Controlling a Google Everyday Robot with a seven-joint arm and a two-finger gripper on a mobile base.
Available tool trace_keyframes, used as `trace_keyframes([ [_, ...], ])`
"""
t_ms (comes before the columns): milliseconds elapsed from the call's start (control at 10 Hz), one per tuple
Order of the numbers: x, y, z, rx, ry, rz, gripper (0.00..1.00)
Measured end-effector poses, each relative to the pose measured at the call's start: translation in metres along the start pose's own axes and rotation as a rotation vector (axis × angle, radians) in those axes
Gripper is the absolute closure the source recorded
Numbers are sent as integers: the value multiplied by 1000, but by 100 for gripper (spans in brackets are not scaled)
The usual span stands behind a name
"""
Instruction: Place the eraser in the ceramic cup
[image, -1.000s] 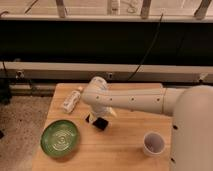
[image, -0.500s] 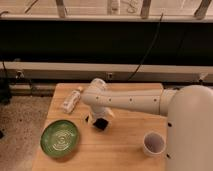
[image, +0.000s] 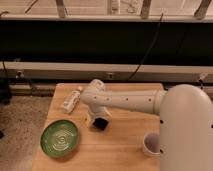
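I read the gripper (image: 100, 121) low over the table (image: 120, 150) centre. The plate (image: 60, 138) lies front-left of it, the bottle (image: 71, 99) rear-left, the cup (image: 151, 144) front-right, well apart from it.
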Motion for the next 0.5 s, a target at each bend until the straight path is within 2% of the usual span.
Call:
trace_keyframes([
  [200,6,1,6,8,-19,-18,21],
  [300,8,1,9,8,-29,-25,26],
  [400,9,2,12,3,-40,-27,34],
  [500,12,0,16,-3,-55,-35,47],
])
